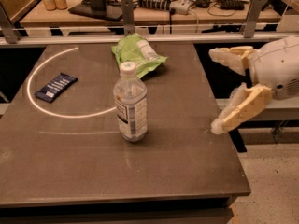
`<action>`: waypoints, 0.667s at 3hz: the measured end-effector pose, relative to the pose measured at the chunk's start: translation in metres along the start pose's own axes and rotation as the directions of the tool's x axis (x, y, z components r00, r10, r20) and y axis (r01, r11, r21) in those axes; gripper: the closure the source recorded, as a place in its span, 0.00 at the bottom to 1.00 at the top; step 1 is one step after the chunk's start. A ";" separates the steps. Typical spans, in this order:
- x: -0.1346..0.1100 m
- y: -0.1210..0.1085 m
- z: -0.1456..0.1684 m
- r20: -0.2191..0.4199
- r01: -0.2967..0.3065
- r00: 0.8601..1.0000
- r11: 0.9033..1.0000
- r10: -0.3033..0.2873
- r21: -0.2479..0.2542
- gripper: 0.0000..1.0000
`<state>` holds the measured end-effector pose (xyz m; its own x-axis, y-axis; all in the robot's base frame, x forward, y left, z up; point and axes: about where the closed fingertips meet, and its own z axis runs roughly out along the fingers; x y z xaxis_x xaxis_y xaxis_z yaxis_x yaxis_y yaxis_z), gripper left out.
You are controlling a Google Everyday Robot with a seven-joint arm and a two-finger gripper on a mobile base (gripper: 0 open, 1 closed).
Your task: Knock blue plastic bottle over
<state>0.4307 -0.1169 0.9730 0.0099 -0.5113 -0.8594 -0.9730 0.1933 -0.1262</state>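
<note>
The blue plastic bottle (131,105) stands upright near the middle of the dark table (154,171). It is clear and ribbed, with a white cap and a white and pale-blue label. My gripper (215,88) is at the table's right edge, to the right of the bottle and well apart from it. Its two cream fingers are spread wide, one finger (230,56) higher and farther back, the other (237,110) lower and nearer. It holds nothing.
A flat green snack bag (137,53) lies behind the bottle. A dark blue wrapped bar (56,87) lies at the left inside a white arc. A rail and a cluttered desk (154,6) run behind the table. Floor shows at the right.
</note>
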 end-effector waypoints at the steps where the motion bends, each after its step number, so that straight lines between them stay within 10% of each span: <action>1: -0.006 0.007 0.035 0.098 -0.021 0.995 0.999 0.024 -0.033 0.00; 2: -0.014 0.007 0.071 0.185 -0.034 0.982 0.998 0.043 -0.056 0.00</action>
<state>0.4401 -0.0491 0.9491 0.0102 -0.3384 -0.9409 -0.9842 0.1628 -0.0692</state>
